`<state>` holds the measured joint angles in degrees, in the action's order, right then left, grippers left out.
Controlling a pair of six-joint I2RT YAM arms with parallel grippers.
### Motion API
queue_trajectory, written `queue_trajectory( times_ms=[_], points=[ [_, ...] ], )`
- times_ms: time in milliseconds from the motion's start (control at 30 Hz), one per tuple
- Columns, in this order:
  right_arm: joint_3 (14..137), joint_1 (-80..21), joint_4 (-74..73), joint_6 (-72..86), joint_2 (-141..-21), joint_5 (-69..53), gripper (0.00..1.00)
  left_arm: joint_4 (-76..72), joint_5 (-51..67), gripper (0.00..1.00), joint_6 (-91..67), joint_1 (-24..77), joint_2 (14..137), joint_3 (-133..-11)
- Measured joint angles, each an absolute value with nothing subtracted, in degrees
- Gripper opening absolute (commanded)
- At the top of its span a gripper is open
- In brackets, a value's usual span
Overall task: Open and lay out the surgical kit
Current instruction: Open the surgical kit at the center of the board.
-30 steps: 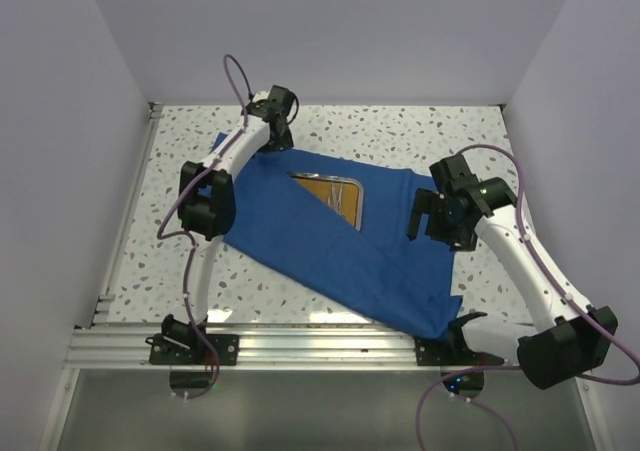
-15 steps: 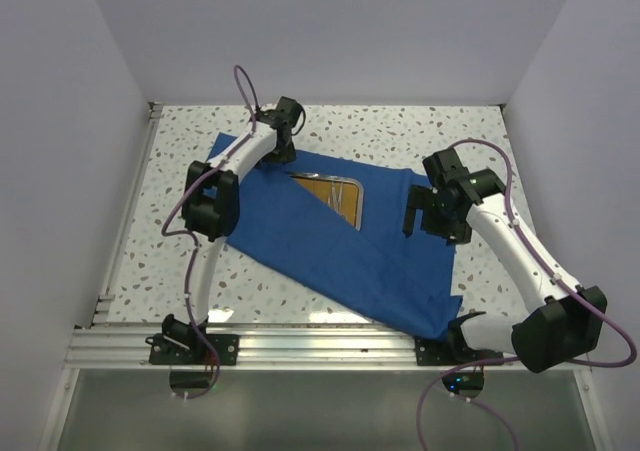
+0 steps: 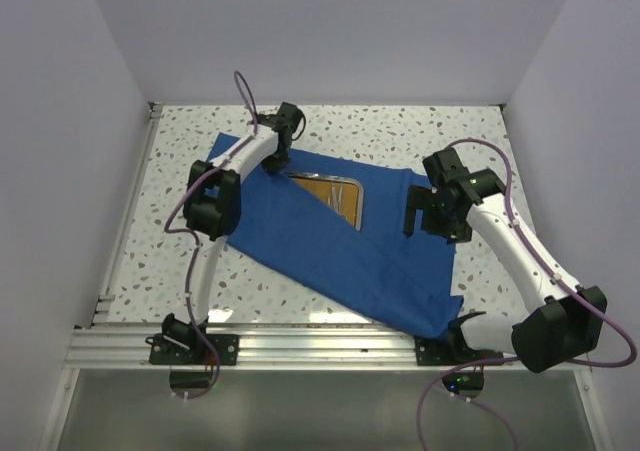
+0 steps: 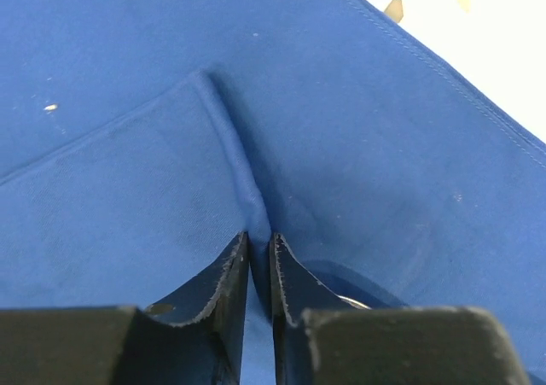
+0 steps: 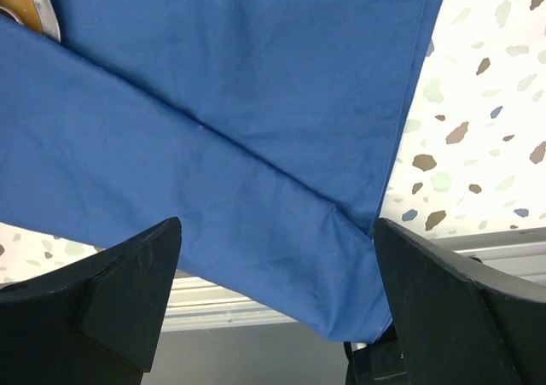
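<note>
- The blue cloth (image 3: 330, 261) is only partly opened. It lies spread on the worktop (image 3: 420, 131), but one broad flap slants across the near part of the tray (image 3: 318, 186), so just a far strip of the orange-brown floor shows.
- Thin silver instruments (image 3: 340, 201) lie inside the tray, and none is out on the cloth, so I'd say the laying-out has not begun. They are too small for me to tell which tools they are.
- The left fingers (image 4: 226, 287) are nearly closed and pinch a raised ridge of the cloth between their tips. The tray sits just beside them, on the side toward the other arm.
- The right fingers (image 5: 128, 295) stand wide apart with nothing between them. They hang above the cloth's right edge, and a sliver of the tray's rim shows beyond their left tip.
- The tray lies between the two sets of fingers, nearer the left pair.
- What's left, by my reckoning, is to fold the covering flap back and bare the whole tray. Then the instruments need lifting out and setting on the cloth.
- The tray's long axis runs from the left fingers toward the right fingers, dipping a little toward the near edge at the right end.
- The cloth's long axis runs on a diagonal, from beside the left fingers at the far side down to a near corner past the right fingers.
- The pinched ridge points straight away from the left fingertips — then bends off to their left.
</note>
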<state>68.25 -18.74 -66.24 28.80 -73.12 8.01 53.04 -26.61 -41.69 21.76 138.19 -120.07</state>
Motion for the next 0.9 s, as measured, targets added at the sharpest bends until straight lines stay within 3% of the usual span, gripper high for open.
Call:
queue_trajectory(
  times_ms=[233,467,667,900],
  points=[
    [68.42,-18.74,-63.42,26.59,-76.31,7.94,0.99,57.21,-30.5,0.14,-43.53,21.76,129.36,-114.59],
    [73.28,-18.7,-58.54,25.63,-88.16,5.41,0.99,63.57,-33.47,0.13,-45.76,21.74,101.62,-100.75],
    [80.95,-17.56,-56.01,26.3,-97.51,6.11,0.99,69.34,-31.75,0.06,-50.06,21.69,75.02,-81.06],
    [86.85,-6.66,-55.42,28.49,-107.13,11.16,0.99,73.95,-23.53,0.0,-53.71,21.65,55.18,-62.63]
  ],
)
